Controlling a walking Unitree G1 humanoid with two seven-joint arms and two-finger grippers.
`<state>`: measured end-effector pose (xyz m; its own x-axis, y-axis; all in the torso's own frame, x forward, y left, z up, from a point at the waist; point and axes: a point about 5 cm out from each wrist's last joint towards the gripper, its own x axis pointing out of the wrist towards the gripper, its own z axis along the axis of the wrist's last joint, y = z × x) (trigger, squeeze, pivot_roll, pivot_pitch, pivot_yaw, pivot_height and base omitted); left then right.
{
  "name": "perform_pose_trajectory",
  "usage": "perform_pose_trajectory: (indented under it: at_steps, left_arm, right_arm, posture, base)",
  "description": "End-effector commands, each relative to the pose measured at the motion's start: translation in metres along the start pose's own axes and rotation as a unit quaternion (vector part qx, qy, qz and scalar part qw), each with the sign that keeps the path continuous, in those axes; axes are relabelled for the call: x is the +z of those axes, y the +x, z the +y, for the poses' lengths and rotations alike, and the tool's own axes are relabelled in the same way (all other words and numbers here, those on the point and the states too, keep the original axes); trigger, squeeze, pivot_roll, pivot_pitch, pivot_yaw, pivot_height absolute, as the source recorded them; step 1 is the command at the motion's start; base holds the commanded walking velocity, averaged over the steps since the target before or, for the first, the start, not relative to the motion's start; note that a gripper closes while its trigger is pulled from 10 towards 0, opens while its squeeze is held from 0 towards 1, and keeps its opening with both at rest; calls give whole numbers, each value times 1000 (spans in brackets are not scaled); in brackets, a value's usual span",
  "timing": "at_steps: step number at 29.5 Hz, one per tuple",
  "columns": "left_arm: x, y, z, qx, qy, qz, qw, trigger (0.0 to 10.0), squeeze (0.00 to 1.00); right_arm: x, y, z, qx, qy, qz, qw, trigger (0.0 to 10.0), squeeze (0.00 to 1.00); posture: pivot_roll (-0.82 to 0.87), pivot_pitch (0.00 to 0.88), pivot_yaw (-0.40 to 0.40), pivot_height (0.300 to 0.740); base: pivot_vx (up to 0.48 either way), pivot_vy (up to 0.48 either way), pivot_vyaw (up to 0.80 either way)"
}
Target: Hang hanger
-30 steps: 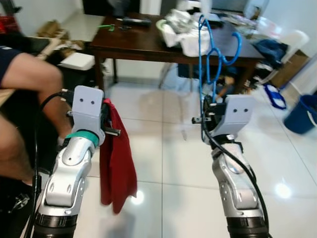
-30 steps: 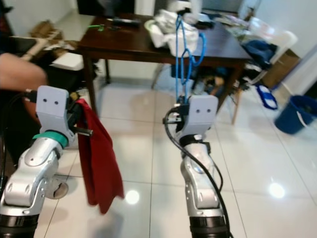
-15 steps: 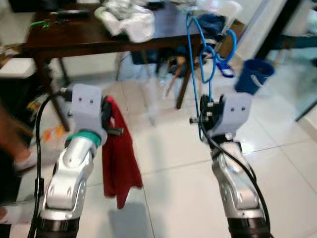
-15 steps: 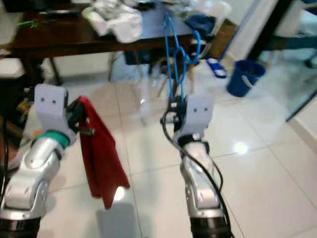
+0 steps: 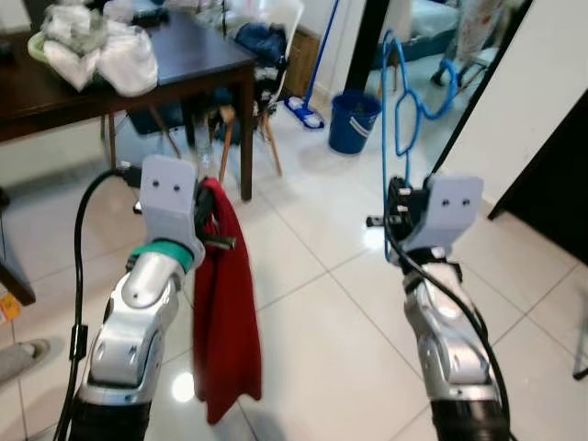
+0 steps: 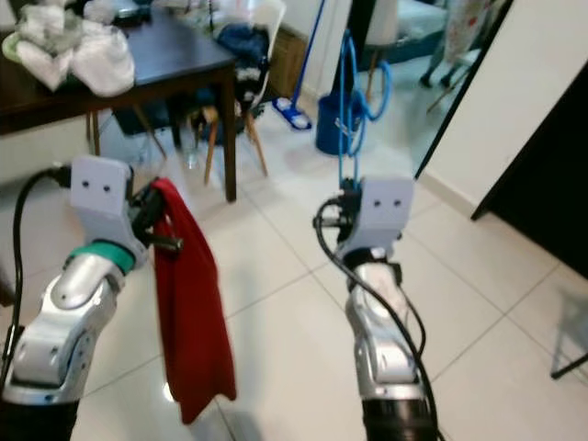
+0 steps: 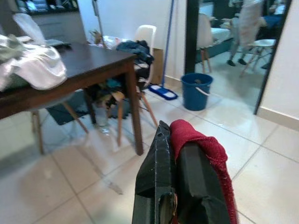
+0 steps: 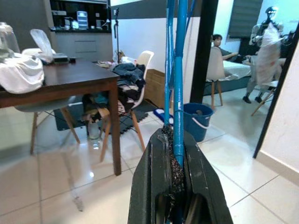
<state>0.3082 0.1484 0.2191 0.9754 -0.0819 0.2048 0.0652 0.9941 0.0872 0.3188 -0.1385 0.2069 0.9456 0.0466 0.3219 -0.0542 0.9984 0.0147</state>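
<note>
A blue hanger (image 5: 397, 101) stands upright above my right gripper (image 5: 390, 207), which is shut on its lower bar. In the right wrist view the hanger's blue bars (image 8: 177, 70) rise straight from between the black fingers (image 8: 154, 168). Held out at chest height, my left gripper (image 5: 213, 220) is shut on a red cloth (image 5: 225, 312) that hangs down toward the floor. The left wrist view has the cloth's folded top (image 7: 198, 140) bunched against the fingers (image 7: 156, 168). Both arms reach forward side by side over white floor tiles.
A dark wooden table (image 5: 184, 64) with a pile of white clothes (image 5: 96, 50) stands at the left, with a white chair (image 5: 276, 28) behind it. A blue bucket (image 5: 354, 119) and a mop (image 5: 312, 73) are ahead. A white wall (image 5: 542, 92) and a dark opening lie to the right.
The whole view has swung to the right: the table has slid to the picture's left, and the bucket and wall have come in. Both grippers keep their hold.
</note>
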Motion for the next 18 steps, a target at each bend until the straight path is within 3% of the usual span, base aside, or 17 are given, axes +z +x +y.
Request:
perform_pose_trajectory:
  at_steps: [1, 18]
  left_arm:
    - [3, -1, 2, 8, 5, -11, 1000, 10000, 0]
    - [1, -2, 2, 3, 18, -9, 1000, 10000, 0]
  right_arm:
    - [-1, 1, 3, 7, -3, 0, 1000, 10000, 0]
    - [-2, 1, 6, 22, -12, -3, 1000, 10000, 0]
  posture:
    - [8, 43, 30, 740]
    - [13, 36, 32, 740]
  base:
    - [472, 0, 0]
    - [473, 0, 0]
